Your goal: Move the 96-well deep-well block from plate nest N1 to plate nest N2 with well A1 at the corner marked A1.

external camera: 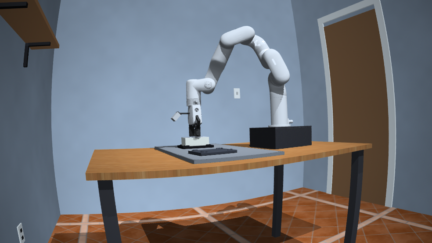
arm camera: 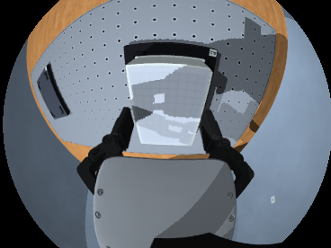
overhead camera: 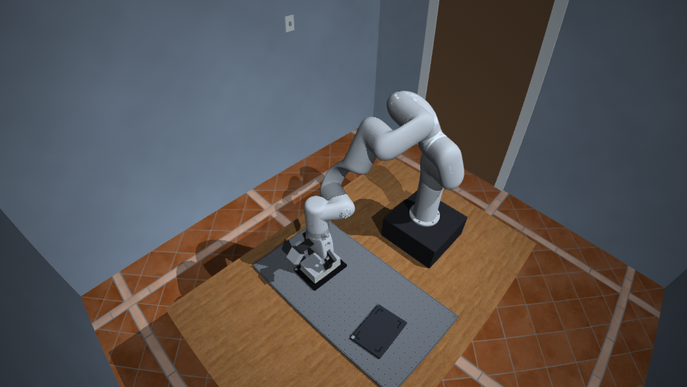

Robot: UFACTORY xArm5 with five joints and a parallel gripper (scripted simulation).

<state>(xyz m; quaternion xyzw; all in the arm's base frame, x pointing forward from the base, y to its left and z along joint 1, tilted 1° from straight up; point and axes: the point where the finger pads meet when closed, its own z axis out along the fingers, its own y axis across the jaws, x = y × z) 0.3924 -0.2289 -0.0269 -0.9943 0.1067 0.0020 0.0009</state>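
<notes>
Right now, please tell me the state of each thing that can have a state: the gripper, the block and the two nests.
gripper: open, fingers on either side of the block, holding nothing.
deep-well block: upright, on N1, not lifted.
nest N1: occupied by the block.
nest N2: vacant.

The wooden table [external camera: 127,164] with dark legs carries a grey perforated breadboard plate [overhead camera: 336,307] and a black box-shaped pedestal [overhead camera: 449,240].
</notes>
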